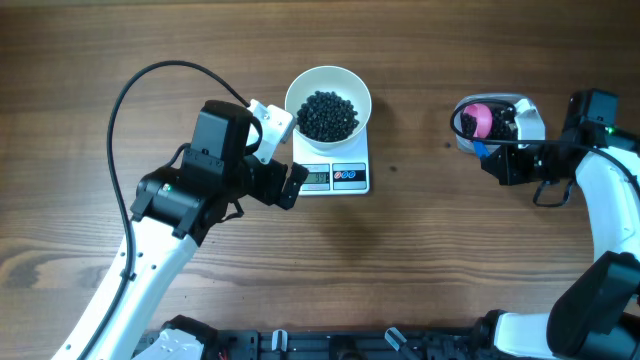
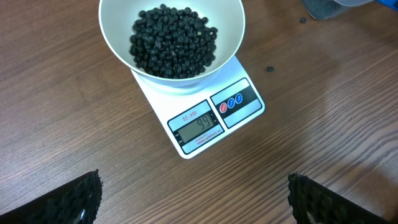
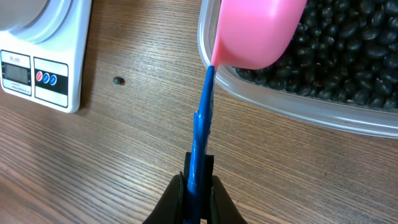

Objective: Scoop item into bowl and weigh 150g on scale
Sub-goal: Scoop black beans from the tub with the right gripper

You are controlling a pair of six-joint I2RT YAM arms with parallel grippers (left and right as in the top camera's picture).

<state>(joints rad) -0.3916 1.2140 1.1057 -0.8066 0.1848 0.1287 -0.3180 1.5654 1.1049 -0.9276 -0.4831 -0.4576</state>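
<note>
Just in front of the scale (image 2: 158, 99), held the left claw (image 2: 196, 202) spread fully wide above bare counter (image 2: 56, 124), gripping and touching nothing. Well to the right of the scale, clamped the right claw (image 3: 198, 190) tight on the blue handle (image 3: 204, 118) of the pink scoop (image 3: 258, 31), with the scoop's cup over the near rim of the clear tub (image 3: 292, 109). Could not tell whether the cup touched the tub's own load of beans. On top of the scale, found the white bowl (image 2: 115, 37) sitting upright with a dark heap of beans (image 2: 174, 40) inside. Noted the grey display (image 2: 198, 128) lit with digits, just beside the coloured buttons (image 2: 231, 102). Spotted two stray beans (image 3: 118, 80) lying on the counter between scale and tub. Brown wood grain across the whole counter.
</note>
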